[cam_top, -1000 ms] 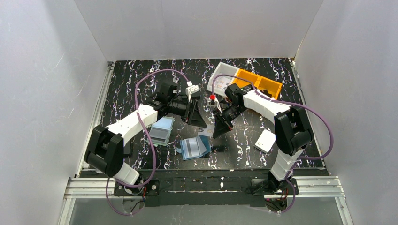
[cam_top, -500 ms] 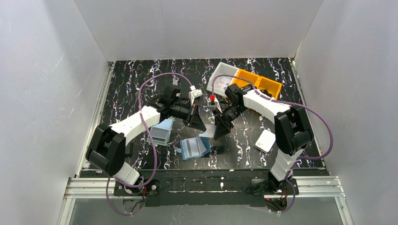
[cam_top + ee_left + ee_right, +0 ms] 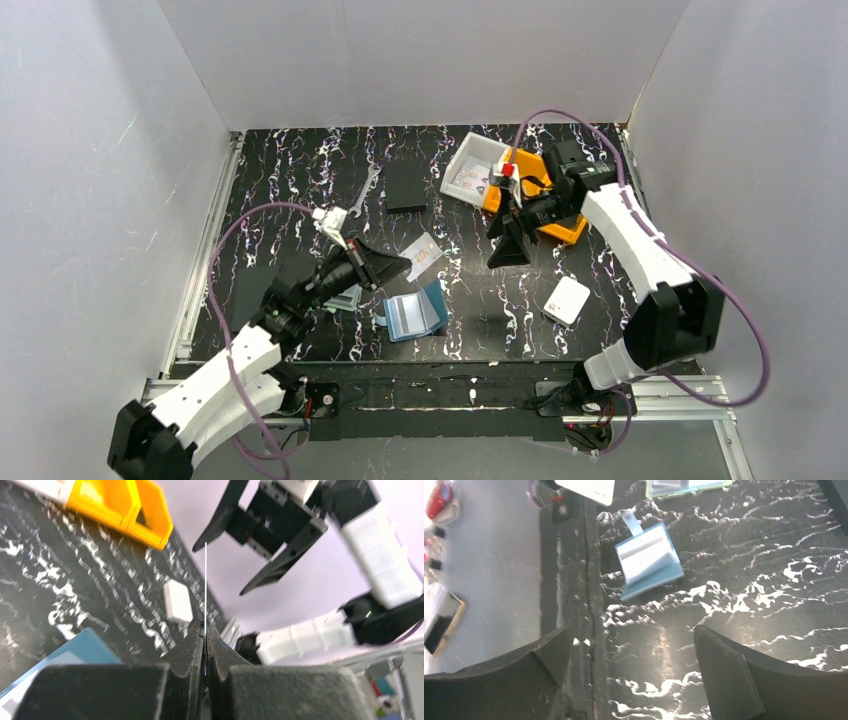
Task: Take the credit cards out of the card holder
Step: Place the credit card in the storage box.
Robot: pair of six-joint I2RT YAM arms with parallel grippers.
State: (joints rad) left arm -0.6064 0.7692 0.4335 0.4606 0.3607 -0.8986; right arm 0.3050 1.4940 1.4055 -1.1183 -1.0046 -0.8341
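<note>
Black marbled counter [image 3: 290, 170], white walls. Left jaws clenched on one credit card [image 3: 424, 257], pinched by its edge and held off the counter, likely for setting aside. Open card holder [image 3: 415, 313] lies near the front edge. Right jaws released, empty.

White walls [image 3: 430, 60] on three sides; black white-veined tabletop [image 3: 290, 170]; aluminium rail [image 3: 690, 392] along near edge.
</note>
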